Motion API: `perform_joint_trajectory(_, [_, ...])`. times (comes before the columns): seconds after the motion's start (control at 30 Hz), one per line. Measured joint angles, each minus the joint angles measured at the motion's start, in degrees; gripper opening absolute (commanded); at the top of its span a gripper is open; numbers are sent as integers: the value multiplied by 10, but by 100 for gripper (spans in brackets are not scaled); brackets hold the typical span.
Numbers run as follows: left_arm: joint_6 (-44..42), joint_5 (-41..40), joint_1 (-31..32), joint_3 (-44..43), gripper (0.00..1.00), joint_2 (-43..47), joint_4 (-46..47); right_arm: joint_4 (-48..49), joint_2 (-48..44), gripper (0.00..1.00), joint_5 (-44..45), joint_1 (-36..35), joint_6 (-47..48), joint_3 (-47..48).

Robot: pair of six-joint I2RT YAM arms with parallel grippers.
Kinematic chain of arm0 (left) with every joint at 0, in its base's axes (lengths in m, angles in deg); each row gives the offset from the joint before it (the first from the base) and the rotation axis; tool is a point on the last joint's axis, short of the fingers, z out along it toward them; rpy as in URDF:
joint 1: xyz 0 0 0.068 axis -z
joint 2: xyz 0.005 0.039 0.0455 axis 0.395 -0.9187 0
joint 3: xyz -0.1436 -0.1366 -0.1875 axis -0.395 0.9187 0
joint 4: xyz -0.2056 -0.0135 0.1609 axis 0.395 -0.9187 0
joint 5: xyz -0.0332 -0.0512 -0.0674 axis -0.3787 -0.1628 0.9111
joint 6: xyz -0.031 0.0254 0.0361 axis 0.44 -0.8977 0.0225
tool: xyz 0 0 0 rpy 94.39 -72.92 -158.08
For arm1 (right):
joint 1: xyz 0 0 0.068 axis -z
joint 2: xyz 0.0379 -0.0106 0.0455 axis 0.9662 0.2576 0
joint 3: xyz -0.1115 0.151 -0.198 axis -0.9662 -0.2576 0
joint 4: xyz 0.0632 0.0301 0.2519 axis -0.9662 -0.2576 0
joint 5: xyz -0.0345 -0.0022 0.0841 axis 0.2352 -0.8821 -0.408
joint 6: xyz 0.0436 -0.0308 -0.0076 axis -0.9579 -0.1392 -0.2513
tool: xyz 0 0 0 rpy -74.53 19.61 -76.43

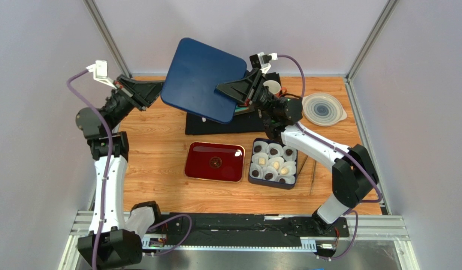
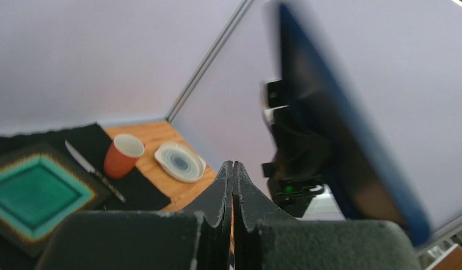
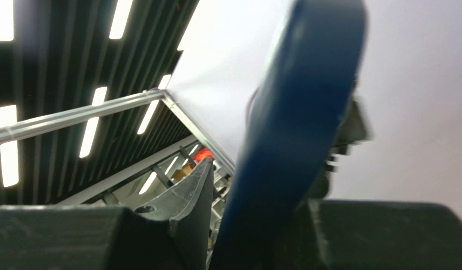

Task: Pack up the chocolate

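The chocolate [image 1: 273, 162] sits in white paper cups inside a navy box [image 1: 251, 179] at centre right; the pieces are dark rounds and a few cream ones. A dark round emblem is printed on the red tray [image 1: 196, 171]. My right gripper [image 1: 232, 93] [image 3: 255, 185] holds a large blue lid [image 1: 202, 79] [image 3: 295, 124] tilted high above the table's back, the lid's edge between its fingers. My left gripper [image 1: 159, 89] [image 2: 233, 164] is shut and empty, just off the lid's left edge [image 2: 340, 140].
A black mat [image 1: 216, 125] lies under the raised lid, with a green dish [image 2: 36, 191] and a knife [image 2: 92, 170] on it. An orange cup [image 2: 121, 154] and a white ribbed plate [image 1: 323, 108] stand at the back right. Frame posts mark the back corners.
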Motion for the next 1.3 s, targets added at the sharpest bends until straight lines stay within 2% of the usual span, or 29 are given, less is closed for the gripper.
perform_joint_trajectory(0.1, [-54,14,3,28,0,-20,-71,12,-30,23,1,-12,-3,-13])
perform_joint_trajectory(0.2, [-77,19,3,38,0,-24,-99,27,-50,19,-1,-18,-4,-22])
perform_joint_trajectory(0.37, [-115,28,3,40,0,-13,-119,33,-67,5,-5,-14,-3,-44])
perform_joint_trajectory(0.47, [-144,33,3,40,0,2,-135,-10,-98,0,-17,-3,17,-74])
perform_joint_trajectory(0.53, [-167,37,3,40,0,11,-151,-133,-147,0,-30,12,67,-86])
perform_joint_trajectory(0.63, [-199,46,3,40,0,20,-176,-372,-242,0,-22,46,170,-81])
perform_joint_trajectory(0.77, [-249,67,3,40,0,19,-221,-593,-338,0,-14,114,252,-86])
perform_joint_trajectory(0.93, [-327,84,3,40,0,18,-300,-703,-400,0,-22,180,275,-186])
perform_joint_trajectory(1.1, [-405,99,3,59,0,30,-375,-778,-388,0,-65,226,275,-294])
perform_joint_trajectory(1.3, [-458,113,3,73,1,35,-431,-834,-387,0,-126,291,292,-341])
